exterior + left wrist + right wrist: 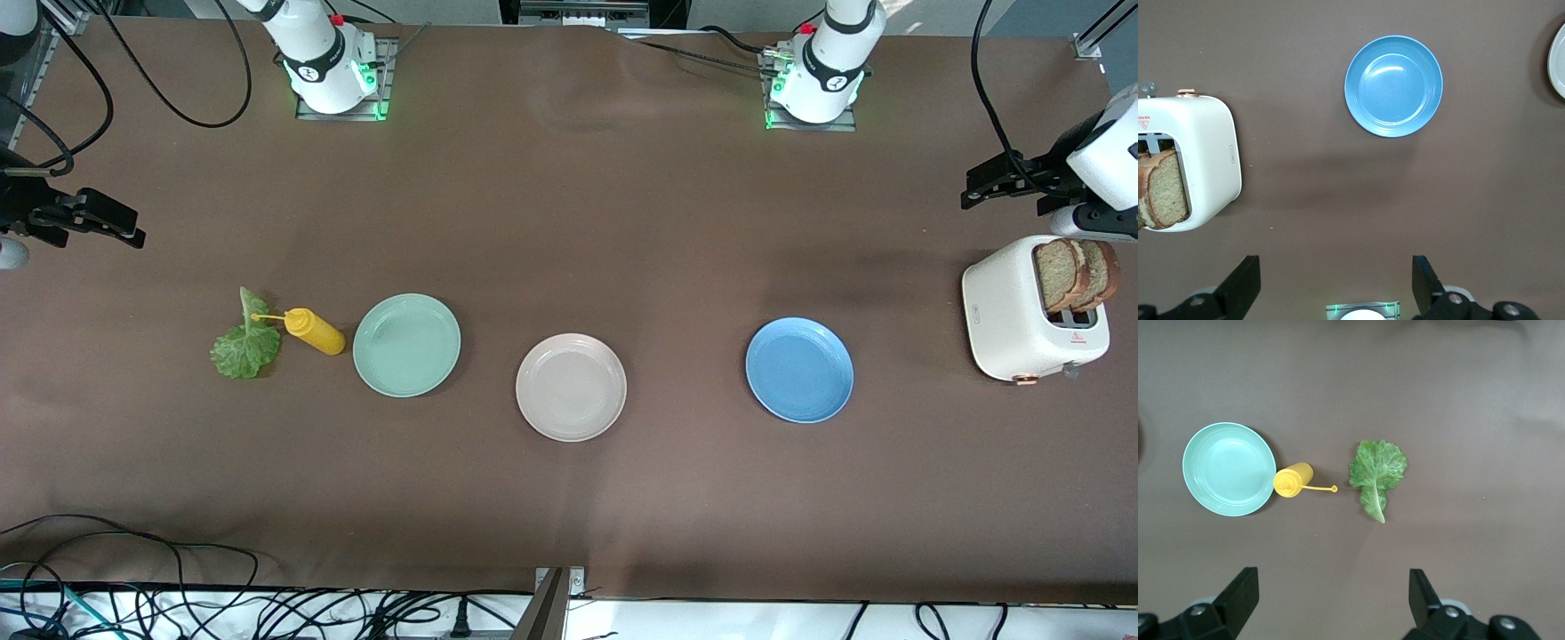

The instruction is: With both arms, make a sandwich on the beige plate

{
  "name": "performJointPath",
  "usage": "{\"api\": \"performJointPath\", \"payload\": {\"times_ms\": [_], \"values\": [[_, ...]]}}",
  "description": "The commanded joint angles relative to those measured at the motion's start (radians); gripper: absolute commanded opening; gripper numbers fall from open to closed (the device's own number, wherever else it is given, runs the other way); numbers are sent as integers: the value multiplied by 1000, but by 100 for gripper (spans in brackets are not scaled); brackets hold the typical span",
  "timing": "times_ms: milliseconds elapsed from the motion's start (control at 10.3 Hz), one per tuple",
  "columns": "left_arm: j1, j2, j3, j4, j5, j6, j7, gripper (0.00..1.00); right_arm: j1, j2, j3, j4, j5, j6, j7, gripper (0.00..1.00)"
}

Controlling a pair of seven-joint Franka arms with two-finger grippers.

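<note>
Beige plate (571, 388) empty, nearest the front camera, between the mint plate (407, 345) and blue plate (799, 370). Lettuce (244, 342) lies flat at the right arm's end; bread slices (1077, 274) stand in the toaster (1022, 316). Left gripper (1000, 180) and right gripper (89, 216) hover with jaws wide. Best: lift a slice straight up first.

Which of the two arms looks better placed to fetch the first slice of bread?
The left arm. Its open left gripper hangs right beside the toaster holding the bread slices. The right gripper, also open, waits at the other end, near the lettuce leaf.
</note>
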Motion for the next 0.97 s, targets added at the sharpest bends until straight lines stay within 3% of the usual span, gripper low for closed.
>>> {"api": "performJointPath", "payload": {"times_ms": [0, 870], "values": [[10, -10, -5, -10, -22, 1, -5, 100, -4, -4, -4, 14, 15, -19, -16, 100], [10, -10, -5, -10, -24, 1, -3, 100, -4, -7, -21, 16, 15, -21, -17, 100]]}}
